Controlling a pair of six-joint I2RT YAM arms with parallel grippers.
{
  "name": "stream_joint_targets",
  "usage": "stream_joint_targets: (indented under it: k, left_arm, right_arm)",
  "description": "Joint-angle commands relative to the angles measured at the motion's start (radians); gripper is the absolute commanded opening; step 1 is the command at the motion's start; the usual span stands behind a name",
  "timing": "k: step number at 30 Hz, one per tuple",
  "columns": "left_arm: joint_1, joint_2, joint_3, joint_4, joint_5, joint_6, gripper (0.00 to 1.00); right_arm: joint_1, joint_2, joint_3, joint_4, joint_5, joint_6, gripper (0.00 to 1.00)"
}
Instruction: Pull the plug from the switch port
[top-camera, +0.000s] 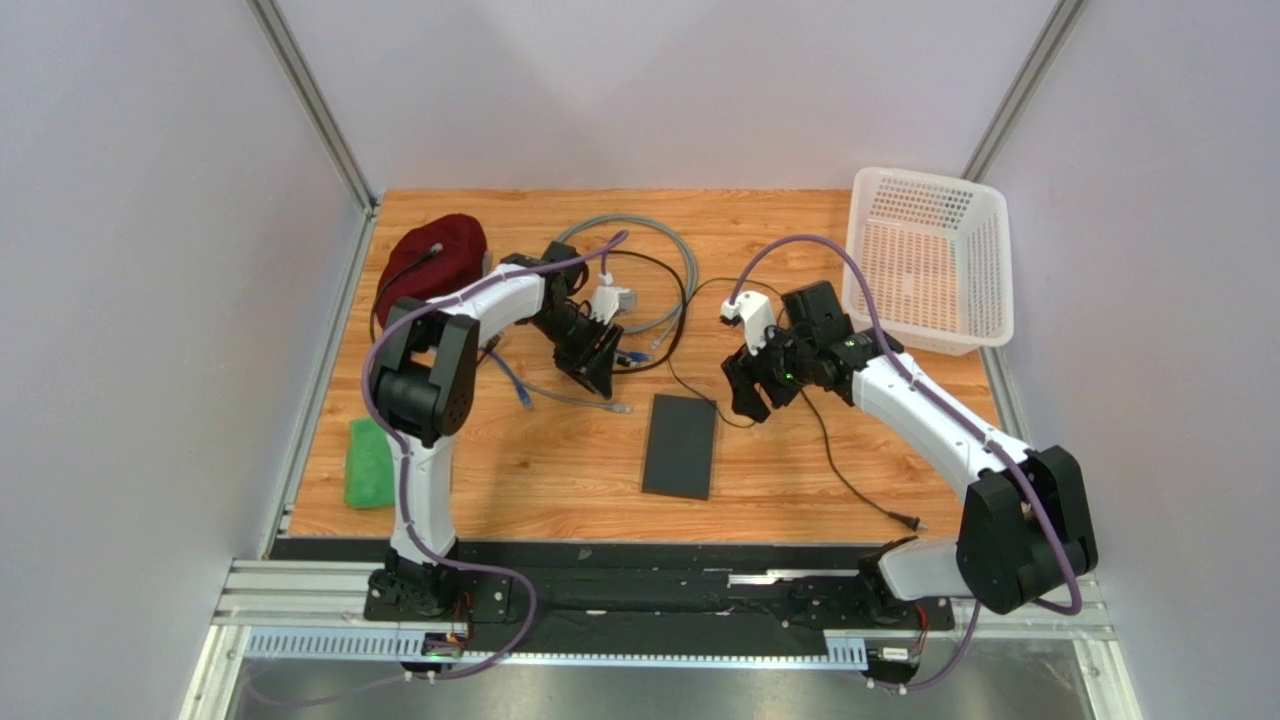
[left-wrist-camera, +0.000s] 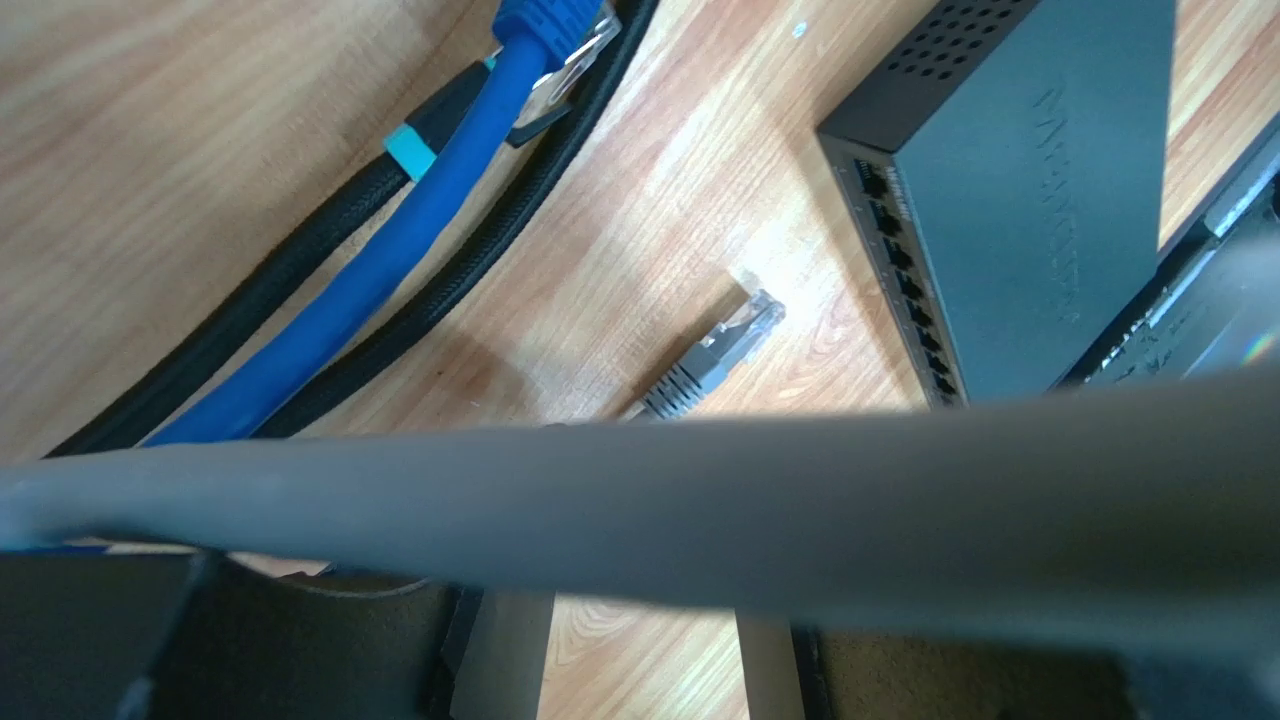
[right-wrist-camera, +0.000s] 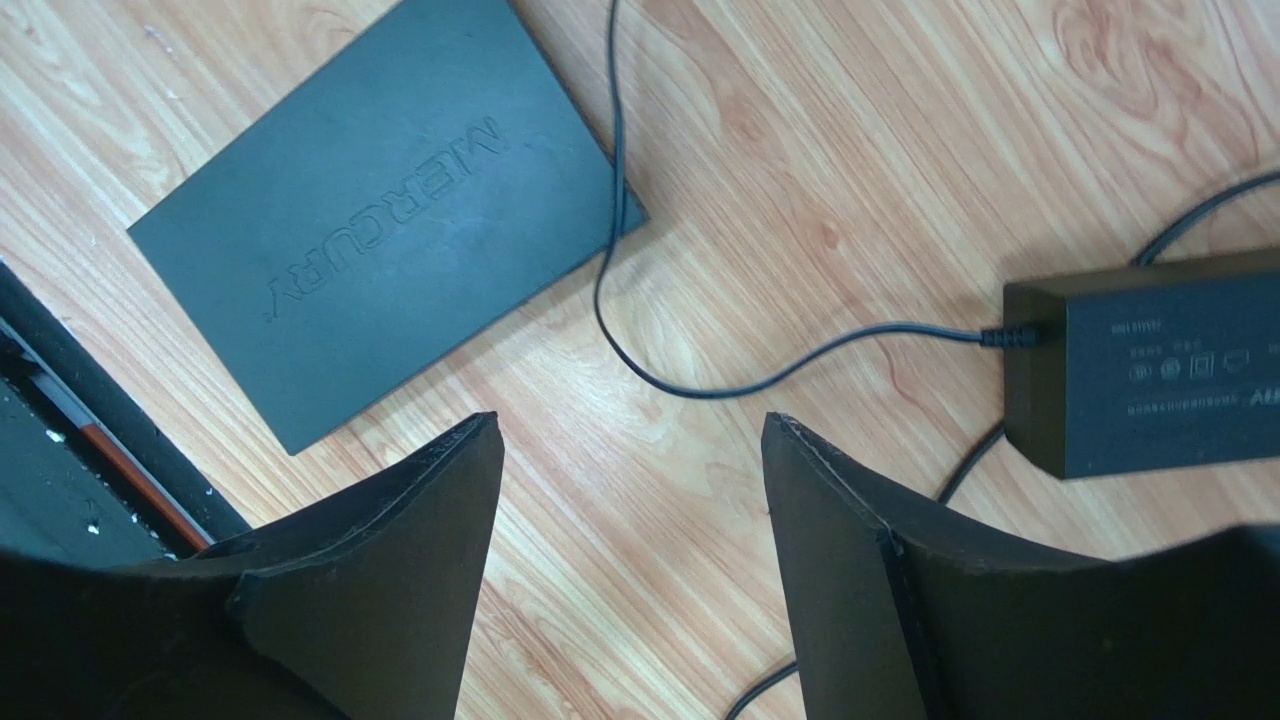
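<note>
Switch (right-wrist-camera: 383, 210) — flat matte black box; right gripper (right-wrist-camera: 631, 435) spread, empty; left gripper (top-camera: 601, 360) cannot tell.

Wooden table (top-camera: 526, 480): switch (top-camera: 679, 446), basket (top-camera: 924, 255), cables (top-camera: 687, 270), green cloth (top-camera: 365, 462), maybe maroon cap (top-camera: 431, 255).

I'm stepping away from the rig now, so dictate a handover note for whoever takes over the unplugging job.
The right gripper is open, empty, over the table near the switch.
A grey cable crosses the left gripper; grip unclear.
The grey Ethernet plug lies loose, apart from the switch, whose visible ports look empty.
Done: plug seems out.
Left: probably just check the ports, then back off.
</note>
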Motion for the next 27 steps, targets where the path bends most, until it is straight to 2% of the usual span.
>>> stream_joint_targets:
  k: [1, 9, 18, 22, 25, 27]
  left_arm:
    - [-0.002, 0.016, 0.028, 0.001, 0.019, -0.026, 0.51]
    - [-0.002, -0.021, -0.068, -0.025, -0.016, 0.016, 0.5]
    - [0.03, -0.194, -0.263, -0.113, -0.093, 0.1, 0.49]
    - [0.037, -0.292, -0.199, -0.136, -0.127, 0.155, 0.49]
    - [0.037, -0.327, -0.08, -0.122, -0.055, 0.168, 0.49]
    - [0.037, -0.332, -0.011, -0.12, 0.065, 0.156, 0.49]
  right_arm:
    - [-0.042, -0.01, -0.001, 0.028, -0.024, 0.032, 0.69]
    - [-0.053, 0.056, 0.039, 0.048, -0.04, 0.052, 0.69]
    - [-0.055, 0.099, 0.066, 0.068, -0.05, 0.078, 0.69]
    - [-0.055, 0.096, 0.069, 0.069, -0.047, 0.086, 0.69]
    - [-0.055, 0.091, 0.072, 0.074, -0.043, 0.094, 0.69]
    - [-0.055, 0.091, 0.08, 0.071, -0.038, 0.101, 0.7]
